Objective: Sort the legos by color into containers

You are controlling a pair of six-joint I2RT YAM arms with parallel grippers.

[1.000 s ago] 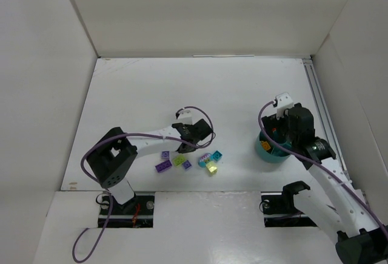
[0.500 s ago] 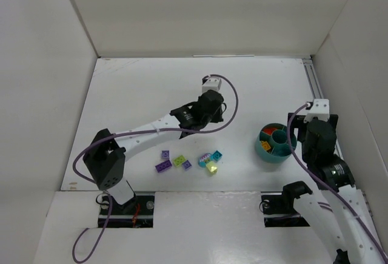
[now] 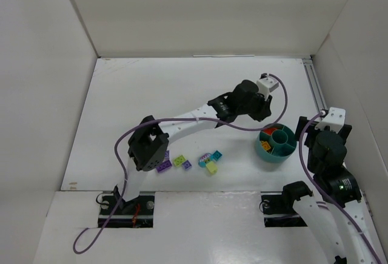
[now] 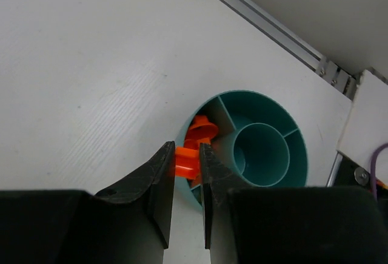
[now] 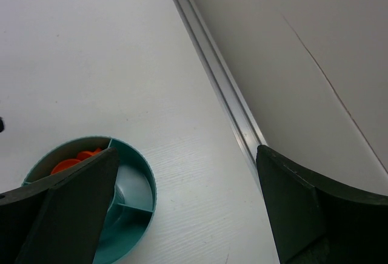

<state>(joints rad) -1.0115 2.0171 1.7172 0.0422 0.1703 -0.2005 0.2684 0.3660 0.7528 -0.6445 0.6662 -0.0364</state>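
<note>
My left gripper point(image 3: 257, 117) is shut on a small orange brick point(image 4: 186, 161) and holds it over the left rim of the round teal bowl point(image 4: 285, 118), above the compartment that holds other orange pieces point(image 4: 203, 132). The bowl point(image 3: 276, 152) stands at the right of the table. My right gripper point(image 3: 321, 132) is wide open and empty point(image 5: 187, 150), just right of the bowl point(image 5: 142, 179). Several loose legos lie near the front middle: purple point(image 3: 162, 167), lime green point(image 3: 179, 161), teal point(image 3: 216, 155) and yellow point(image 3: 211, 167).
A metal rail point(image 3: 318, 103) runs along the table's right edge, close to the bowl; it also shows in the right wrist view point(image 5: 218, 76). White walls enclose the table at the back and on both sides. The left arm point(image 3: 182, 125) stretches across above the lego pile.
My left arm has swung from the lego pile across to the bowl with the orange brick. My right gripper has pulled back from over the bowl to its right side.
</note>
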